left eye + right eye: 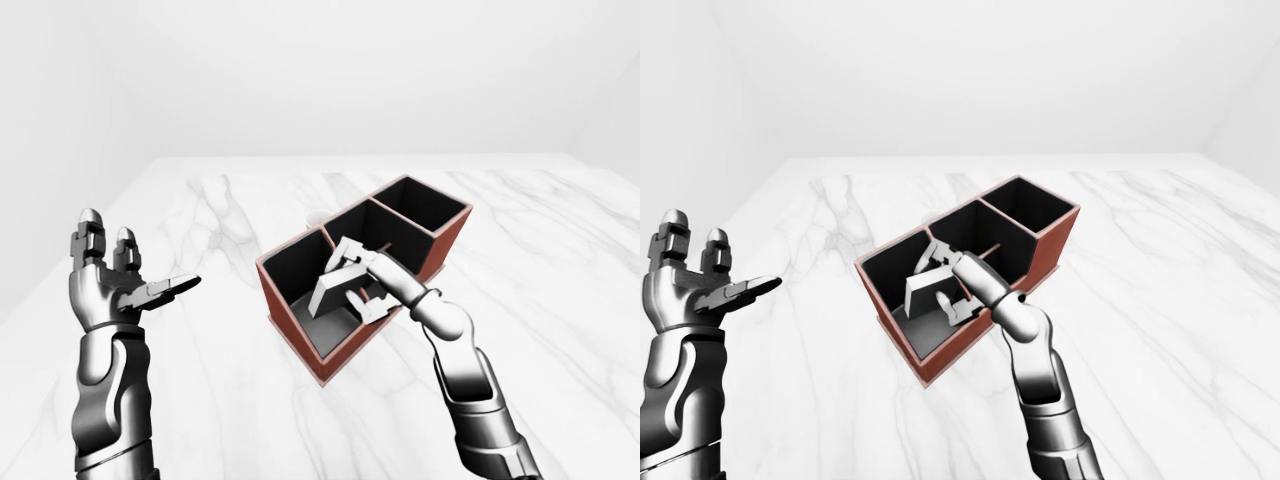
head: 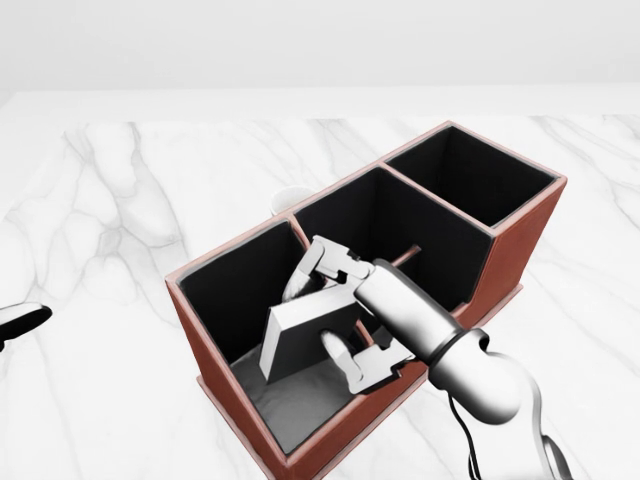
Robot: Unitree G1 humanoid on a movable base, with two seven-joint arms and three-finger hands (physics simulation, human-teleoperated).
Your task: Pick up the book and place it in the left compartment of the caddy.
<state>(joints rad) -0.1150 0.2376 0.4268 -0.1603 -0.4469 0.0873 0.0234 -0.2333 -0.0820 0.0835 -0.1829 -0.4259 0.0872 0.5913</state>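
Observation:
A red-brown caddy [image 2: 520,232] with four black-lined compartments lies slantwise on the white marble table [image 2: 100,250]. My right hand [image 2: 330,310] is shut on a grey book [image 2: 300,335], tilted and lowered into the leftmost compartment [image 2: 235,290]; its lower end is inside the walls, near the grey floor. One finger [image 2: 345,362] presses the book's near side, others [image 2: 320,262] hold its far side. My left hand [image 1: 125,285] is raised, open and empty, far left of the caddy in the left-eye view.
A small white round object [image 2: 290,198] peeks out just beyond the caddy's far wall. The middle [image 2: 400,225] and right [image 2: 470,175] compartments hold nothing visible. The table ends at a pale wall along the top of the views.

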